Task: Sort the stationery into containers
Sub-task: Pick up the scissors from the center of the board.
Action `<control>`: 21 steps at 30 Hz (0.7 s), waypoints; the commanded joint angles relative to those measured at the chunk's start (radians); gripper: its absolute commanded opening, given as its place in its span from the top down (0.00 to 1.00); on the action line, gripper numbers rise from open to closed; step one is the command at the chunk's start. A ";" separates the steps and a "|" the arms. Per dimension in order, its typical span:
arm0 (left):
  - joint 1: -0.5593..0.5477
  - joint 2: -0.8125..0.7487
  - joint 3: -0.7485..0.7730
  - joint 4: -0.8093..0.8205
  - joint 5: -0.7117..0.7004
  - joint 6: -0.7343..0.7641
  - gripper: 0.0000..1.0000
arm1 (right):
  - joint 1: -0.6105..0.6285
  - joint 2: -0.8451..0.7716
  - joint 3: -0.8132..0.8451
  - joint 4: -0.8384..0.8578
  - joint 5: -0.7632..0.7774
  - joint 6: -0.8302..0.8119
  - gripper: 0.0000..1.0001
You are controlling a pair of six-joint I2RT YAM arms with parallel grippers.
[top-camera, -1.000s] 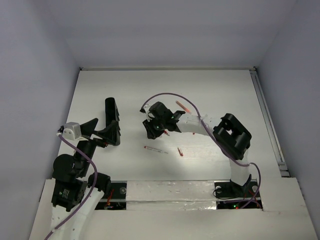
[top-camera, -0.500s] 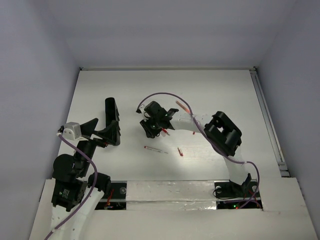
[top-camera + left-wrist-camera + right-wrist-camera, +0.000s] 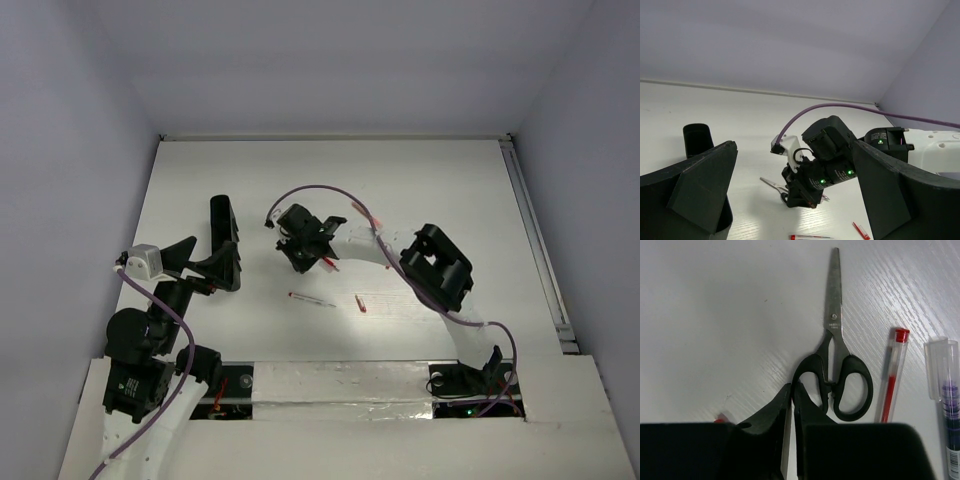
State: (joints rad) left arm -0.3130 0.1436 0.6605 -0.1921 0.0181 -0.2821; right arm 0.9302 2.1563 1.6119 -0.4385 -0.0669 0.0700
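Black-handled scissors lie flat on the white table, blades pointing away. My right gripper is low on the table and shut on the left handle loop; it also shows in the top view. A thin red-and-white pen and a dark pen with a clear cap lie just right of the scissors. The long black box stands at the left. My left gripper is open and empty beside the box's near end, above the table.
Another red-and-white pen and a tiny red piece lie in front of the right gripper. A further pen lies behind the right arm. A purple cable loops over the right wrist.
My right gripper has moved left and slightly toward the back of the table, its forearm following. The left arm, the box and the loose pens have not moved.
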 commanded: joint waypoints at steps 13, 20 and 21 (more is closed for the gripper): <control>-0.005 0.007 -0.007 0.037 0.002 0.000 0.01 | 0.042 -0.137 -0.015 0.131 0.038 0.034 1.00; -0.005 0.027 0.005 0.022 -0.058 -0.022 0.01 | 0.042 -0.297 -0.092 0.221 -0.005 0.021 1.00; -0.005 0.034 0.005 0.020 -0.069 -0.026 0.01 | 0.042 -0.309 -0.092 0.222 -0.014 0.014 1.00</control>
State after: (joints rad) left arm -0.3130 0.1490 0.6605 -0.1925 -0.0025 -0.2905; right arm 0.9638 1.9247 1.5314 -0.3195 -0.0410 0.0937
